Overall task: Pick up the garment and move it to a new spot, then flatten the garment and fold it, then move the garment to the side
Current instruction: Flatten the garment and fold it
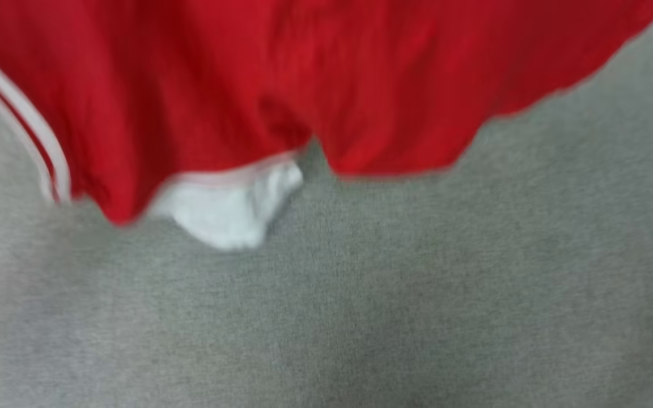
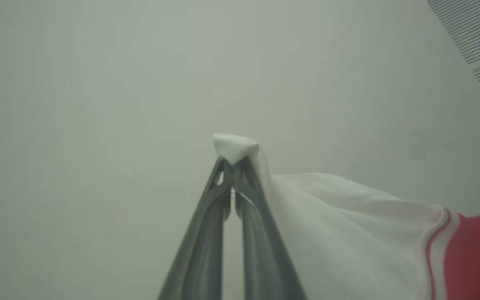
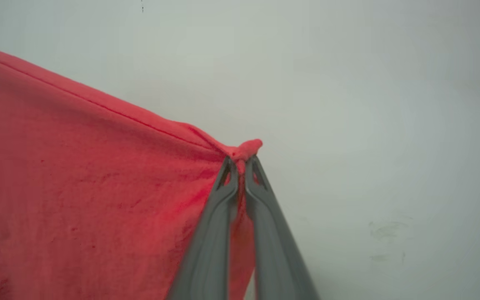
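Garment (image 1: pixel 326 85) held aloft | left pincer (image 2: pixel 233 166) clamped on white sleeve (image 2: pixel 327 216) tip | right pincer (image 3: pixel 241 164) clamped on red corner | hangs over gray surface (image 1: pixel 360 294) | judged best: spread pincers taut, level, lower hanging edge first

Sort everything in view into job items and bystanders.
Job: garment, held up; left gripper, shut on its white sleeve; right gripper, shut on a red corner.
Just there: grey surface below; slatted vent.
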{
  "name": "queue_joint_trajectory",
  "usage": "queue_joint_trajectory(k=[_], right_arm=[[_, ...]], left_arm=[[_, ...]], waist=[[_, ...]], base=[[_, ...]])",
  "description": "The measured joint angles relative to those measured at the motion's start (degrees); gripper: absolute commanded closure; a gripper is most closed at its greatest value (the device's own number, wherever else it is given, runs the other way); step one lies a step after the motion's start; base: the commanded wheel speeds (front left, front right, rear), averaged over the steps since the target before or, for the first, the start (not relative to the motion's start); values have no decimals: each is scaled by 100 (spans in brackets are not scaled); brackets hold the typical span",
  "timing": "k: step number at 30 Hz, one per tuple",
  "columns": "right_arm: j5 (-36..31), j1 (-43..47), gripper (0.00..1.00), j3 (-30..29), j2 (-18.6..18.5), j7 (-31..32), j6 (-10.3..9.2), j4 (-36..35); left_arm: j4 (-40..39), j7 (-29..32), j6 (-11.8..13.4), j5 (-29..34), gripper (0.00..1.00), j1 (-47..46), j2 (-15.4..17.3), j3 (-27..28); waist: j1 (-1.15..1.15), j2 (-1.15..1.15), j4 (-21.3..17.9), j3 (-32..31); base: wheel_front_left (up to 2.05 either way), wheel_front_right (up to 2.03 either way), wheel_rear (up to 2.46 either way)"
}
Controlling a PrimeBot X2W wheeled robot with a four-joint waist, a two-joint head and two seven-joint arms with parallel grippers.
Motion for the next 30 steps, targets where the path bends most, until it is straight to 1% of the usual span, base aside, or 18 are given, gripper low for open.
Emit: queue_joint_trajectory(k=[2,5,9,13,17,20,23,26,28,30], right_arm=[[-119,-361,100,81,-36,-192,0,259],[-237,-972,100,254,-141,-423,0,704],[-438,-1798,100,425,-110,-766,1,1389],[-695,-2506,100,511,26,-1191,2,2169],[-1071,-3172,100,476,151,-1731,3,2936],[-1284,-3405,100,479,247,-2148,3,3451],[-1391,-3421,100,648,323,-2449,3,3858],[-1403,-3271,100,859,335,-2671,2,4140],[-1426,-3038,100,1048,346,-2814,2,4256],[-1382,-2734,100,1236,365,-2945,1,4353]], left_arm=[[374,30,-124,-20,100,-545,-235,-164],[1021,-7,-311,125,100,-1418,-506,-367],[1936,-178,-502,368,100,-2456,-847,-580],[2898,-420,-632,547,100,-3305,-1149,-712],[3649,-753,-737,664,100,-3885,-1456,-827],[4102,-944,-832,738,100,-4005,-1630,-917],[4388,-1071,-962,764,100,-3946,-1749,-1027],[4500,-1135,-1031,768,100,-3548,-1903,-1101],[4519,-1169,-1087,745,100,-3176,-2018,-1170],[4486,-1177,-1089,736,100,-2735,-2131,-1195]], waist=[[0,0,2,245],[0,0,24,597],[1,0,65,1026],[1,0,117,1391],[0,0,189,1690],[1,0,277,1859],[0,0,384,1958],[0,0,488,1996],[0,0,548,1988],[0,0,581,1932]], base=[[0,0,0],[0,0,0],[0,0,0],[0,0,0],[0,0,0],[0,0,0],[0,0,0],[0,0,0],[0,0,0],[0,0,0]])
